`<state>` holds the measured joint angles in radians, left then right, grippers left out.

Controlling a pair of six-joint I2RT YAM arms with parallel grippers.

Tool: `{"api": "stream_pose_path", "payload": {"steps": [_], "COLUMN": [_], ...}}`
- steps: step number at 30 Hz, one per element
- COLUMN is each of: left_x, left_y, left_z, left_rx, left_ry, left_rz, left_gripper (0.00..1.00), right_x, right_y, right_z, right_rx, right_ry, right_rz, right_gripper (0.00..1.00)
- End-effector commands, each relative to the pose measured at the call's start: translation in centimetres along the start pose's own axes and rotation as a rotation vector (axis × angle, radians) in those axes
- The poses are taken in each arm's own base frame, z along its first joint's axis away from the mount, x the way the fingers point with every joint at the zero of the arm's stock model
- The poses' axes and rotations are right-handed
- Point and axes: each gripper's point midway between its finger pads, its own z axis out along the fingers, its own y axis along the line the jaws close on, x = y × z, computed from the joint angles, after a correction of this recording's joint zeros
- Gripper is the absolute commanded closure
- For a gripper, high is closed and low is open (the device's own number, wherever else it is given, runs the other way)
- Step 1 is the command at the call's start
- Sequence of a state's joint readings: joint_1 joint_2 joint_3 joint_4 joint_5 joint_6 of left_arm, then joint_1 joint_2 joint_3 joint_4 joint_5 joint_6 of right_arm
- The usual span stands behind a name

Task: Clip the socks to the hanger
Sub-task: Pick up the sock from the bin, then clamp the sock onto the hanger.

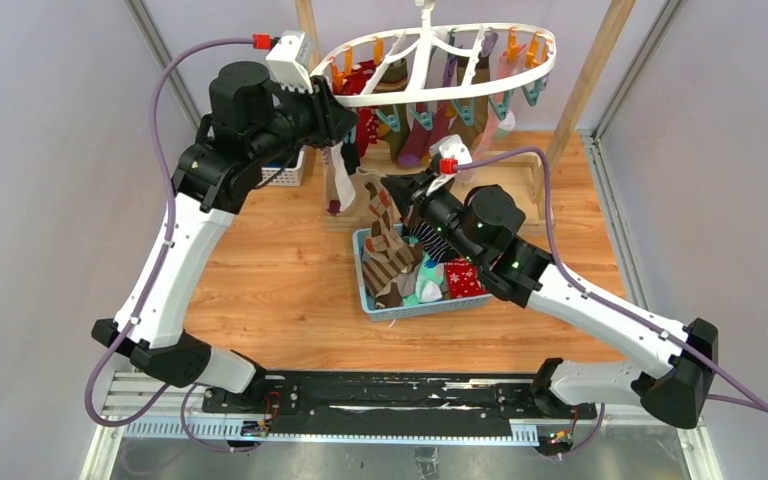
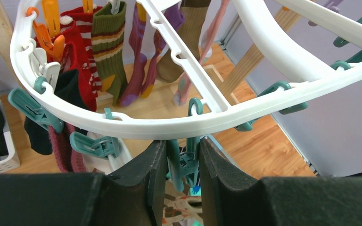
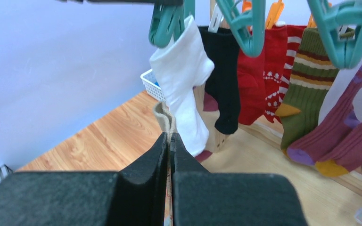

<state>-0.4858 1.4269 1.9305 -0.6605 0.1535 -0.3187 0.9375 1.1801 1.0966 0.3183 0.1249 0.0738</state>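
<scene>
A wood-grain tabletop [image 1: 280,290] lies evenly lit in the middle of the enclosure. Plain pale lavender walls [image 1: 50,150] close it in on the left, right and far sides. Bare wooden posts [image 1: 585,80] rise at its far edge, a white basket [image 1: 290,172] sits at its far-left corner, and a metal rail [image 1: 360,428] runs along its near edge.

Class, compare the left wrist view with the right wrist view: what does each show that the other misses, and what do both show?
Only the left wrist view: the white rim and spokes of the hanger, and the left claw closed around a teal clip. Only the right wrist view: the right claw shut on a tan sock. Both: the olive striped sock, the red socks and the black sock, hanging from clips.
</scene>
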Motion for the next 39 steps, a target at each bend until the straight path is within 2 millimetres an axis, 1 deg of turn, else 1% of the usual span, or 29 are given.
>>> {"api": "stream_pose_path", "payload": {"steps": [1,6,10,17,23,28,33,39], "left_x": [1.0,1.2,1.1,1.3,1.5,1.3,1.3,1.4], "left_y": [-0.3,-0.2,0.1,0.7,1.1,2.0,1.9,2.0], "left_z": [0.0,0.2,0.5,1.1,1.4,1.4,1.3,1.6], "left_rx": [0.015,0.012,-0.004,-0.03,-0.049,-0.091,-0.09,-0.095], "left_ry": [0.042,0.039,0.025,0.028,0.03,0.017,0.018,0.02], "left_rz": [-0.017,-0.028,-0.033,-0.037,-0.036,-0.023,-0.026,-0.033], "left_gripper": [1.0,1.0,1.0,1.0,1.0,1.0,1.0,1.0], "right_x": [-3.5,-4.2,-4.2,-4.5,-4.4,-4.6,-5.0,-5.4], "right_y": [-0.6,-0.9,-1.0,-0.4,0.1,0.5,0.5,1.2], "right_z": [1.3,2.3,3.1,3.8,4.1,4.3,4.4,4.4], "right_rx": [0.045,0.076,0.091,0.081,0.067,0.057,0.062,0.032], "right_ry": [-0.12,-0.153,-0.16,-0.178,-0.183,-0.189,-0.204,-0.212], "right_rz": [0.085,0.117,0.139,0.157,0.169,0.174,0.178,0.186], "right_gripper": [1.0,1.0,1.0,1.0,1.0,1.0,1.0,1.0]}}
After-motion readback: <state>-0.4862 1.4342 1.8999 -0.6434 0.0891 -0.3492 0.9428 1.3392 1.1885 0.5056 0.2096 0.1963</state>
